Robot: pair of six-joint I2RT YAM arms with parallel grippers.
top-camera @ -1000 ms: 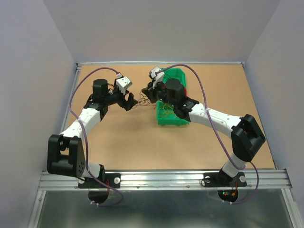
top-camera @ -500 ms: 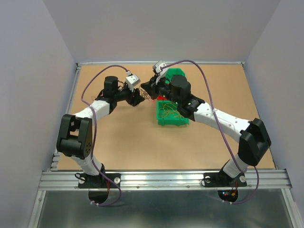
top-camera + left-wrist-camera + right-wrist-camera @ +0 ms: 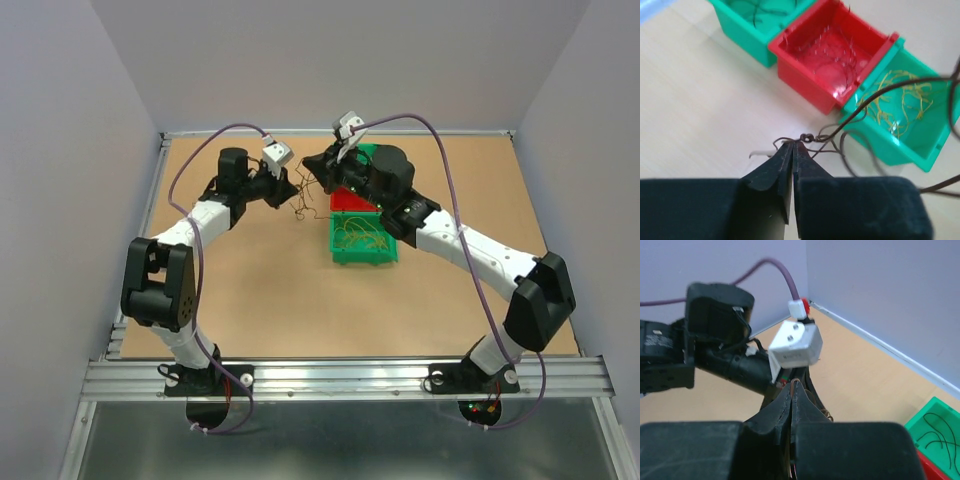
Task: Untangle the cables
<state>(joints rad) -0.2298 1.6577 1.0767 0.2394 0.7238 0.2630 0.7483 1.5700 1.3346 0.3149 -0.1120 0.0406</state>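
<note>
Left gripper (image 3: 792, 146) pinches one dark strand at its very fingertips, jaws almost pressed together. That strand belongs to the cables (image 3: 809, 137): a small dark knot with loose curls, hanging just left of the red bin (image 3: 802, 75) between the two arms. One loop trails toward the green bin (image 3: 905, 152) on the red bin's near side, where the yellow wires (image 3: 895, 107) lie. Right gripper (image 3: 791, 386) sits close across the knot, jaws pressed together; I cannot tell whether a strand is caught in them. Risks, my judgement: the hold is right at the tip, so pulling apart may let the thin wire slip free. A hard tug could cinch the knot tighter. Trailing loops may snag a bin rim and drag it.
</note>
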